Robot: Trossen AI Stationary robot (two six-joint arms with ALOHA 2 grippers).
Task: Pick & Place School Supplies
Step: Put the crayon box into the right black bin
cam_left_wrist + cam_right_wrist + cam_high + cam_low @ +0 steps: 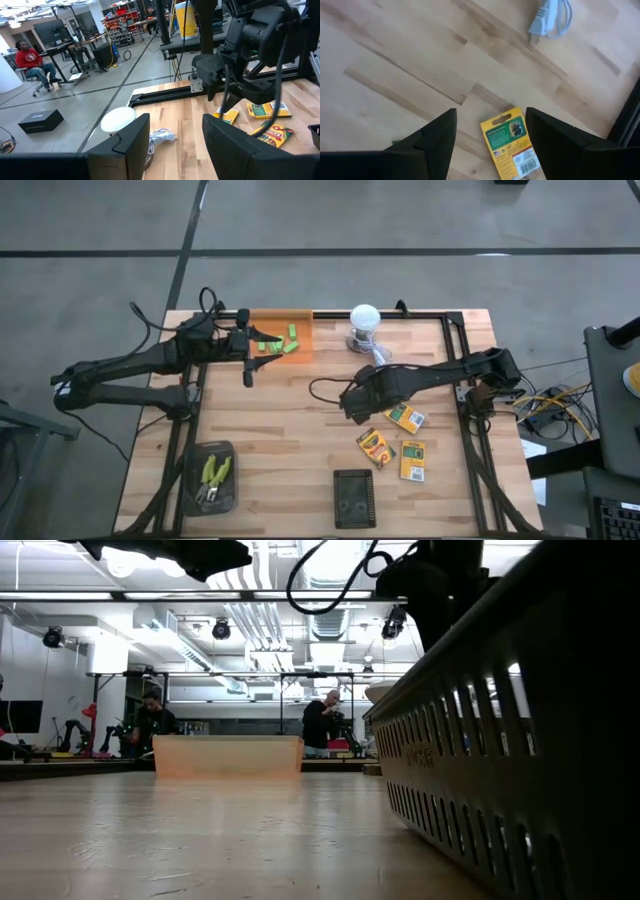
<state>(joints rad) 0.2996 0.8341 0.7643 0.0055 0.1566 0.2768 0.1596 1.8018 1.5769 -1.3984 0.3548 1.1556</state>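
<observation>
One camera looks straight down on my whole light wooden table [300,430]; another sits at tabletop level, close beside a dark slotted basket [520,740], facing the room. My wrist cameras look past my fingers, both catching the flat yellow-and-green crayon box [512,142].

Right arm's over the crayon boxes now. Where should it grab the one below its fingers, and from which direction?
Come straight down on the crayon box: it lies flat on the table. Take it across its narrow width, on the two long edges, with the open right gripper turned so its fingers straddle them. Nothing crowds those edges.
</observation>
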